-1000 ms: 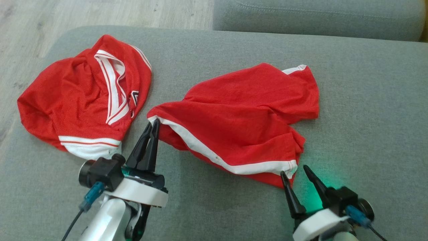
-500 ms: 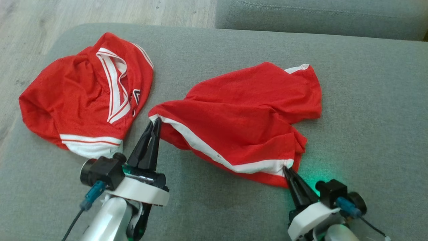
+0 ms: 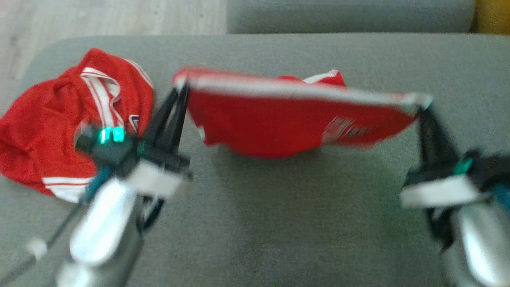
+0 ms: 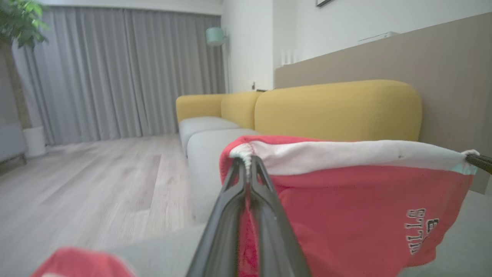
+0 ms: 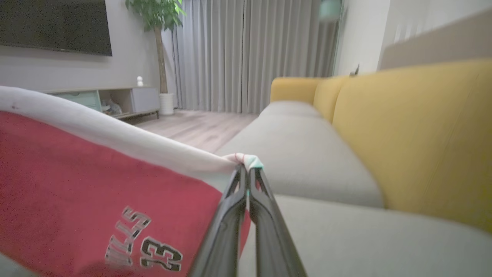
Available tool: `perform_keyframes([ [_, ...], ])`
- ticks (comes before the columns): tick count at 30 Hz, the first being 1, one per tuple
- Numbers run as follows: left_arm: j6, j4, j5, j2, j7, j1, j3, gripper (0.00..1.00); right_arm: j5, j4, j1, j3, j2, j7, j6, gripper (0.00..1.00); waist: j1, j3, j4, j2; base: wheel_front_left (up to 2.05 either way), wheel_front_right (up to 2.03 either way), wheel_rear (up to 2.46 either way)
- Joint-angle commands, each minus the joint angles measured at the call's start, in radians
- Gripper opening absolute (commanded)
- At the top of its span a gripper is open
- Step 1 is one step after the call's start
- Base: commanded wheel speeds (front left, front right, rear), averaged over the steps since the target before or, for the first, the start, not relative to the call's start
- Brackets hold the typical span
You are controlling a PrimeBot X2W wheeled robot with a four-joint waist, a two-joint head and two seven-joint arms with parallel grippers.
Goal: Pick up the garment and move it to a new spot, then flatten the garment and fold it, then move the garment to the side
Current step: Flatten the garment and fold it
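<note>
- My left claw is nearest, at the left of the head view. It is pressed together on one white corner of the garment, and the left wrist view shows the cloth bunched between its fingertips.
- My right claw, out at the right, pinches the opposite corner the same way, tips tight together.
- The garment is red, with a white band along its top edge. It hangs stretched between the two claws over the middle of the sofa seat, with the band taut and nearly level and the red cloth dropping below it.
- Black-and-white lettering sits low on the cloth, toward the right claw's end.
- The head view is blurred, so I cannot tell whether the lower edge touches the seat.
- A jersey, red with white stripes, lies crumpled at the seat's left end, beside my left claw and apart from the held garment.
- Beyond the grey seat there is pale wood floor.
- Farther off, the wrist views show a yellow backrest and grey curtains.
</note>
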Motion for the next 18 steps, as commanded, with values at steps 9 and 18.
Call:
perform_keyframes([
  [9, -0.022, 0.065, 0.033, 0.11, 0.01, -0.728, -0.181, 0.0, 0.019, -0.018, -0.59, -0.12, -0.153, -0.004, -0.001, 0.0, 0.0001, 0.191, -0.142, -0.0001, 0.0, 0.0, 0.0],
  [18, -0.023, 0.143, 0.031, 0.068, -0.021, -1.009, -0.204, 0.0, -0.043, -0.064, -0.814, -0.192, -0.193, -0.004, -0.001, 0.0, 0.0001, 0.264, -0.206, -0.0001, 0.0, 0.0, 0.0],
])
